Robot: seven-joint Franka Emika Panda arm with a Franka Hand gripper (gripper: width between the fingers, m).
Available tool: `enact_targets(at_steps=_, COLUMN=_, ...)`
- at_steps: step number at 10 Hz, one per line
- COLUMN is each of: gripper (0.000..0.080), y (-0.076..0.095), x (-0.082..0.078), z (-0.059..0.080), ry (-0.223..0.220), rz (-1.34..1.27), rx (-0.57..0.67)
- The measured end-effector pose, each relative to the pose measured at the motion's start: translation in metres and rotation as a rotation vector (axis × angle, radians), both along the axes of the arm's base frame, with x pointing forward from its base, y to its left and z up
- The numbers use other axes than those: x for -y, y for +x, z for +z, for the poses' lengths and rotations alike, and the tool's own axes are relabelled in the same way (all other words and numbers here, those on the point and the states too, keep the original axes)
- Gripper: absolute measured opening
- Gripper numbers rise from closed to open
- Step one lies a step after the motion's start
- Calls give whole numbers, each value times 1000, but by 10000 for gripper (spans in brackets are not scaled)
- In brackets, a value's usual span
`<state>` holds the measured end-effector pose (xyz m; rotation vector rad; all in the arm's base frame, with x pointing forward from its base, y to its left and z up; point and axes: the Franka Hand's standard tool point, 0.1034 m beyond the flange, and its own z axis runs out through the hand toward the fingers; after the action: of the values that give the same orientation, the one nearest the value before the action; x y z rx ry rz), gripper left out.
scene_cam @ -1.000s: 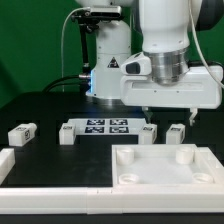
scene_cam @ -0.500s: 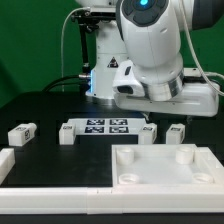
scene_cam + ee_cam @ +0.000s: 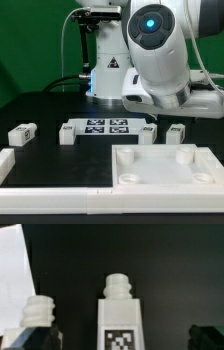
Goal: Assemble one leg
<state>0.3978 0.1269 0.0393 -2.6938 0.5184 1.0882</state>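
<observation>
Lone leg point(image 3: 20, 132): on the table, well to the exterior view's left of the square panel point(image 3: 165, 172)
Marker board point(image 3: 95, 127): behind the panel's left corner
Middle leg point(image 3: 150, 131): just behind the panel's far edge
Right-hand leg point(image 3: 177, 132): beside it, apart
Arm point(image 3: 160, 55): above those two legs
Gripper point(image 3: 120, 339): jaws spread wide, a tagged leg point(image 3: 118, 317) seen between them in the wrist view

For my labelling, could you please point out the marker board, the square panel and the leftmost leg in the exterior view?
marker board point(image 3: 106, 126): exterior view, tagged top face.
square panel point(image 3: 155, 171): exterior view, bare inner floor.
leftmost leg point(image 3: 20, 132): exterior view, tagged side.
</observation>
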Motion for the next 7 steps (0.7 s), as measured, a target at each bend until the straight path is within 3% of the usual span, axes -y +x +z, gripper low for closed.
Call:
enact_targets(at_steps=4, gripper=649, y=-2, x=-6, z=-14, ry=4, rz=9, rx=-28)
enact_targets(at_steps=7, gripper=649, y=-3, x=-10, z=-15, ry=1, rz=16, rx=-29)
